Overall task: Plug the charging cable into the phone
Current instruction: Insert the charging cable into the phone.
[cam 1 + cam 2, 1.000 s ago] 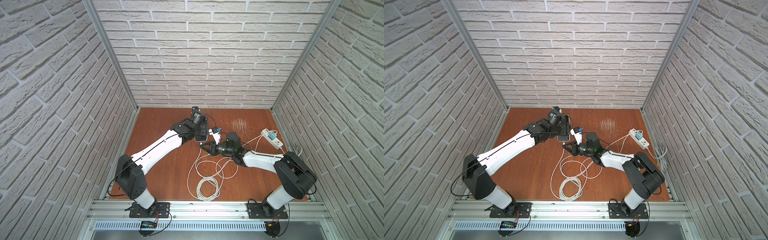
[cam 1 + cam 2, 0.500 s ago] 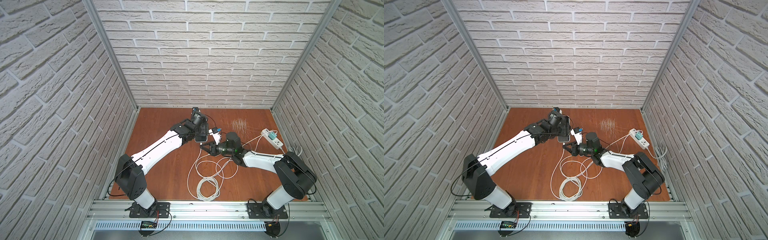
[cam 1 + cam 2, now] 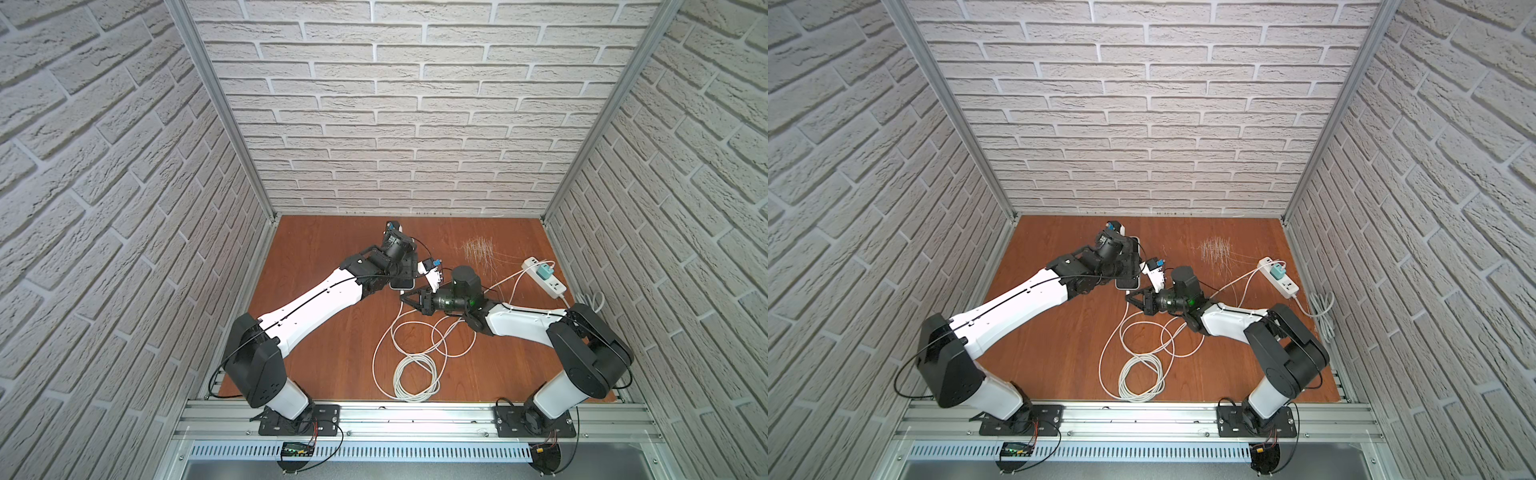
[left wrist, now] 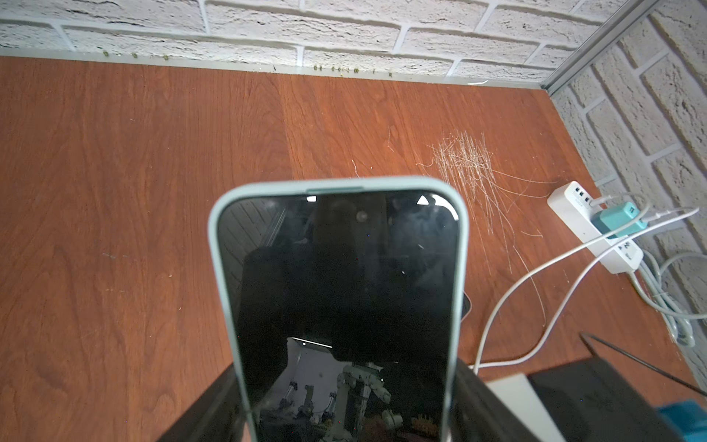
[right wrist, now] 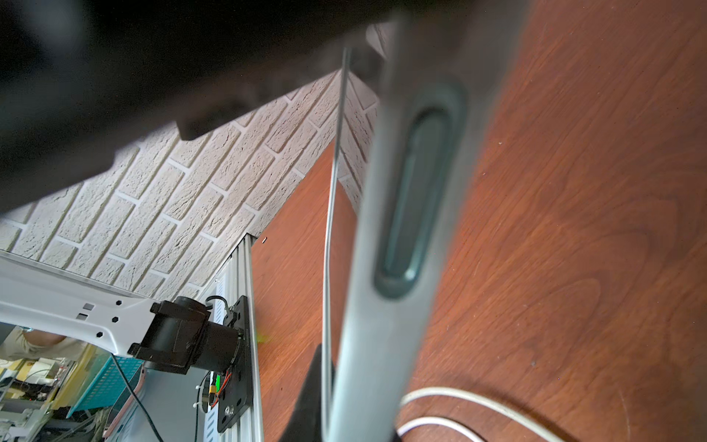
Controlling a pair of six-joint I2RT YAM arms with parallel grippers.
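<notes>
The left hand [image 4: 342, 405] clamps the phone [image 4: 340, 268] by its sides over the table [image 3: 316, 249]. The right hand [image 3: 405, 296], pinched shut on the charging cable [image 3: 413, 398] near its end, sits just beside the phone's lower edge. This looks like the insertion step. The next move calls for aligning the plug squarely, then a straight push.

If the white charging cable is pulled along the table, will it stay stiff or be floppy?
Probably floppy: the charging cable lies in loose loops and a small coil on the table, so it should trail, not push straight. It looks thin, so likely light; overlapping loops might snag.
</notes>
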